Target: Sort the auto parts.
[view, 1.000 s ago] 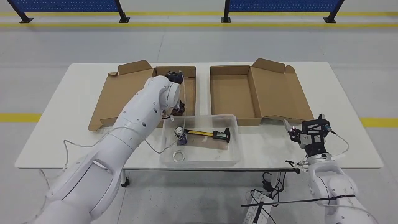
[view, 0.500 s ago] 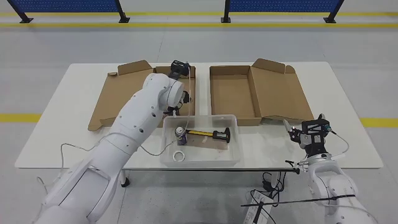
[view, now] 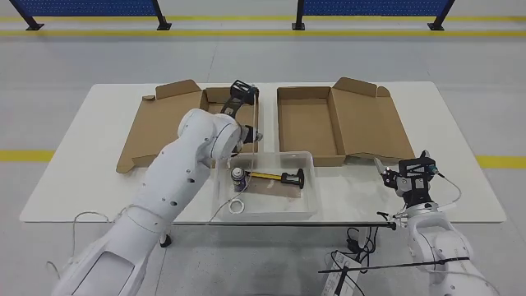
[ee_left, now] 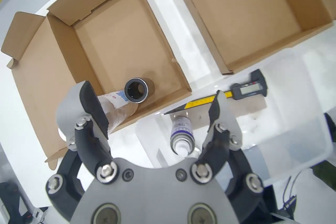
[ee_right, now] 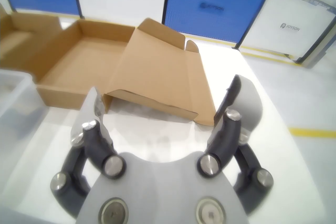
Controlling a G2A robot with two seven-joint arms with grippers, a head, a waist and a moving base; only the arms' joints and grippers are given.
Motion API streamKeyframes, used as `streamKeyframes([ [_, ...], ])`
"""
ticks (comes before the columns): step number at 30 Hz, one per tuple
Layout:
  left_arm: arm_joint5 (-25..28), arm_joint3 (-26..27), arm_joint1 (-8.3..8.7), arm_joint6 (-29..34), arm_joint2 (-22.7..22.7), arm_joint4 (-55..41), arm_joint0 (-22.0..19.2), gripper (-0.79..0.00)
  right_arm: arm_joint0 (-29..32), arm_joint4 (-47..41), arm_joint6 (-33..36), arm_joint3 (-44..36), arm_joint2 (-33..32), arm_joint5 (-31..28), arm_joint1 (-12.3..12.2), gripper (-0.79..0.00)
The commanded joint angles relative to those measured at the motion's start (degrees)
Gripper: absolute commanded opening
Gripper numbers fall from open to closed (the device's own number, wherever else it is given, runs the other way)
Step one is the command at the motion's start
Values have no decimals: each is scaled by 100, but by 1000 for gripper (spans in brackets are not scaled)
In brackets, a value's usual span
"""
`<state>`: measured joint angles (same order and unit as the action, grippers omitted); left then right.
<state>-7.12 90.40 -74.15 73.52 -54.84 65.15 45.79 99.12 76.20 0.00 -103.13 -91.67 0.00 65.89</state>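
Observation:
My left gripper (ee_left: 151,91) (view: 250,137) hangs open and holds nothing, above the near right corner of the left cardboard box (ee_left: 118,46) (view: 164,123). Toward that box's near left corner are a clear plastic bottle with a label and, just right of it, a black ring-shaped cylinder. The clear bin (view: 308,160) (ee_left: 302,109) holds a spray can (ee_left: 182,133) (view: 237,178), a yellow and black caliper (ee_left: 223,96) (view: 275,177) and a white ring (view: 237,206). My right gripper (ee_right: 164,86) (view: 403,168) stands open near the table's front right edge.
The right cardboard box (view: 308,123) (ee_right: 86,57) stands with nothing in it, and its lid flap (view: 370,123) (ee_right: 162,72) lies open toward my right gripper. The left box's flap lies open to the left. White table (view: 460,131) shows bare at the far right.
My left arm's elbow and wrist have swung rightward over the left box's right wall, toward the bin. The right arm has not moved.

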Motion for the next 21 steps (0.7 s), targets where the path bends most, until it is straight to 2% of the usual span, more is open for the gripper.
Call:
streamKeyframes([
  [1,51,362,37,134,-117,-49,208,0,0,0,0,0,0,0,0,0],
  [5,117,995,92,317,-396,-364,553,0,0,0,0,0,0,0,0,0],
  [11,551,1607,159,661,-558,-791,921,0,0,0,0,0,0,0,0,0],
  [14,894,1763,198,832,-594,-978,1069,0,0,0,0,0,0,0,0,0],
  [21,1244,1928,252,1034,-669,-1311,1204,0,0,0,0,0,0,0,0,0],
])
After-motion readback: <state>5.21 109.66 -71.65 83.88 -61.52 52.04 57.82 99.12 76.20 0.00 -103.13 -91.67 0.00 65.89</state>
